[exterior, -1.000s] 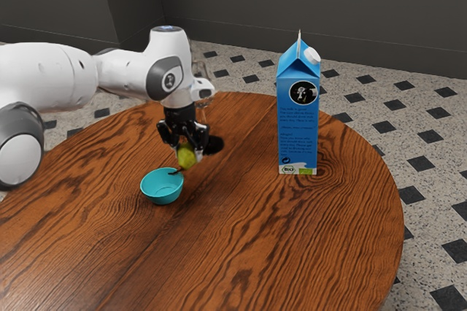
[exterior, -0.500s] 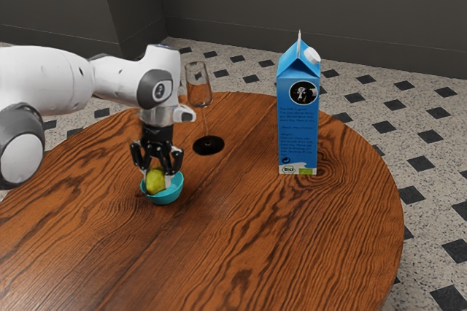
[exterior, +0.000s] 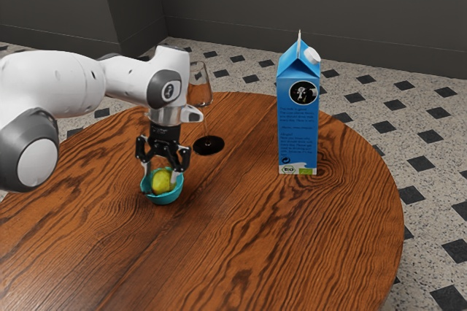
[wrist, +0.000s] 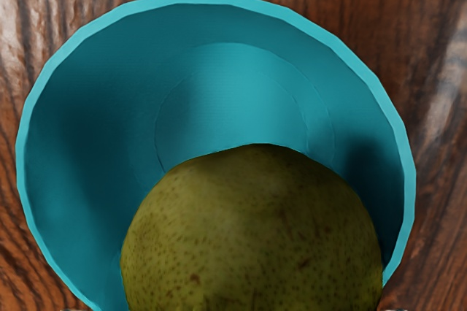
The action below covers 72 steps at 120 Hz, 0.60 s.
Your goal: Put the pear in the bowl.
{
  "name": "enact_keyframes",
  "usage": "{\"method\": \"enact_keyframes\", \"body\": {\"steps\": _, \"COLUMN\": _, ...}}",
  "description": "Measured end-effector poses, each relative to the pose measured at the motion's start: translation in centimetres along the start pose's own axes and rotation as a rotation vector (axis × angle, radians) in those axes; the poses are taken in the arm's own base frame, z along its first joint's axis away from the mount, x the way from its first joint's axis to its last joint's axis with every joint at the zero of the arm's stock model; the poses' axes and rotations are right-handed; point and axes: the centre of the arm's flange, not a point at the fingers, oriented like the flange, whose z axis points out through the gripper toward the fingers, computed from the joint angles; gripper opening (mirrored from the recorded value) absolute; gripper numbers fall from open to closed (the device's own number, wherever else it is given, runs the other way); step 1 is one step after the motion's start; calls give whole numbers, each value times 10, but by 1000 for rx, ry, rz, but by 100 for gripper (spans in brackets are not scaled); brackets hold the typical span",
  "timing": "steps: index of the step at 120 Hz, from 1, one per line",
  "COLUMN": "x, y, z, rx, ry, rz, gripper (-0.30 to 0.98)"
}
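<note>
My pincer (exterior: 160, 182) stands wide open, gripping nothing, with the pear (exterior: 161, 182) between its fingers inside the bowl (exterior: 164, 198) on the desk (exterior: 255, 245), so I judge this the release and want a straight lift next, the fingers being spread wider than a moment ago around the pear.

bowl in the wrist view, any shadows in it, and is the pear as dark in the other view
Wrist view: dark patches inside the bowl at two sides, its floor brighter, the pear a dim olive; exterior view: the pear brighter, yellow-green.
</note>
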Motion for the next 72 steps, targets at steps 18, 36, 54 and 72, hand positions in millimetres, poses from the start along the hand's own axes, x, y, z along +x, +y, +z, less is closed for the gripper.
{"method": "enact_keyframes", "body": {"steps": 18, "x": -5, "y": 1, "z": -12, "rx": -3, "ry": 17, "rz": 9, "gripper": 61}}
{"method": "enact_keyframes", "body": {"steps": 36, "x": -33, "y": -1, "z": -76, "rx": -15, "ry": 117, "rz": 69, "gripper": 65}}
{"method": "enact_keyframes", "body": {"steps": 54, "x": -68, "y": 21, "z": -133, "rx": -6, "ry": 217, "rz": 261, "gripper": 67}}
{"method": "enact_keyframes", "body": {"steps": 72, "x": -121, "y": 66, "z": -209, "rx": 26, "ry": 365, "rz": 492, "gripper": 68}}
